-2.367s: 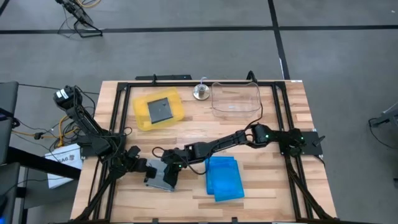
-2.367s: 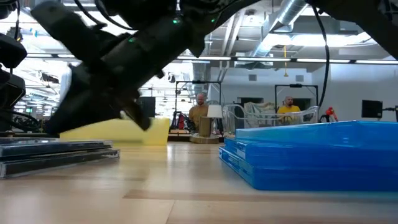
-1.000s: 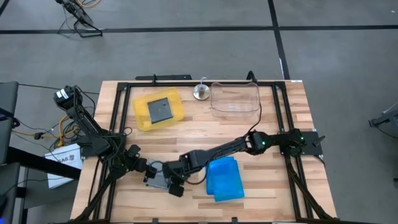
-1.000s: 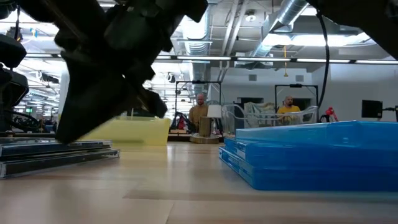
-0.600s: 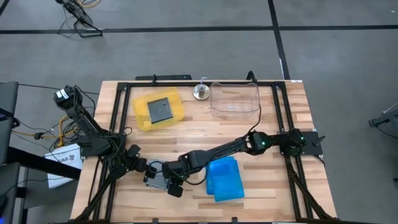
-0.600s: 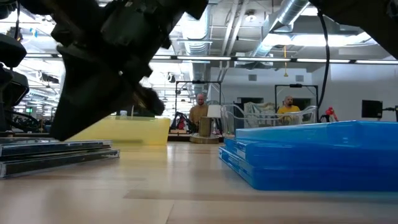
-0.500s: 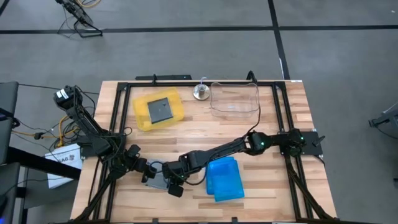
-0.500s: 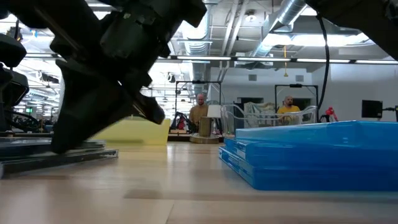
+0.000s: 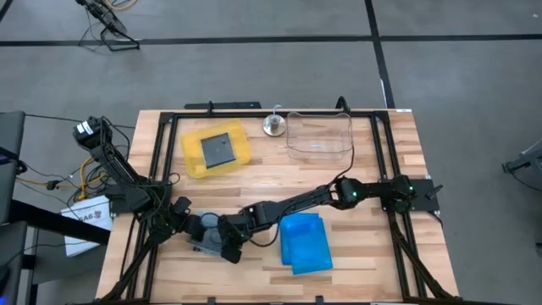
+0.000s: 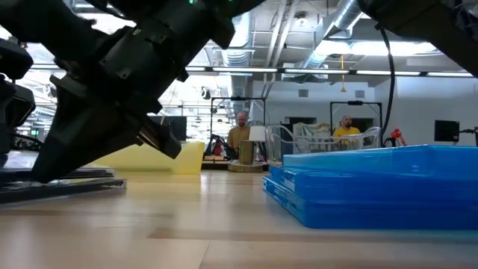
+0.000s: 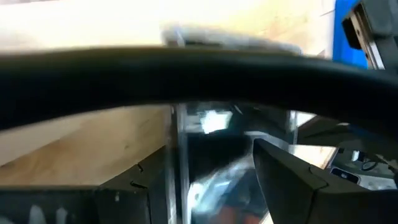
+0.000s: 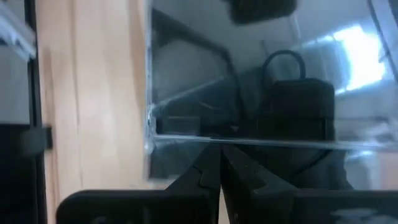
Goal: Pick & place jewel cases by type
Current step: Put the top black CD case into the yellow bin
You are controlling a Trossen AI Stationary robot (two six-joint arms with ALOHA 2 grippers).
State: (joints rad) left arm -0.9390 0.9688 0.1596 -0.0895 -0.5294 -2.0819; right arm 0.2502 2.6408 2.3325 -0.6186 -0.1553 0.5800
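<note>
A clear-grey jewel case [image 9: 207, 239] lies near the table's near-left part, just right of my left gripper [image 9: 188, 225]. My right gripper [image 9: 227, 244] has reached across from the right and is shut, its fingertips against this case [image 12: 261, 81]. My left gripper [image 11: 205, 186] is open, and the case [image 11: 205, 121] shows just ahead of its fingers; whether they touch it I cannot tell. A stack of blue jewel cases [image 9: 305, 243] lies flat on the table to the right. Another grey case [image 9: 218, 150] lies in the yellow tray [image 9: 190, 157]. My right gripper pushes the clear-grey case with its two closed fingers [image 12: 205, 171]. It comes in low from the table's right. In the low view the case [image 10: 60, 183] sits low at the table top; whether it is lifted clear cannot be told.
A clear plastic tub [image 9: 320, 135] stands at the far edge beside a small round metal object [image 9: 273, 125]. The yellow tray sits far left. Bare wood lies in the table's middle. People [image 10: 240, 134] sit in the room beyond.
My right gripper has moved toward the table's left and slightly toward the far edge, staying shut. The clear-grey case has gone with it, sliding left toward my left gripper. The blue stack has kept still.
</note>
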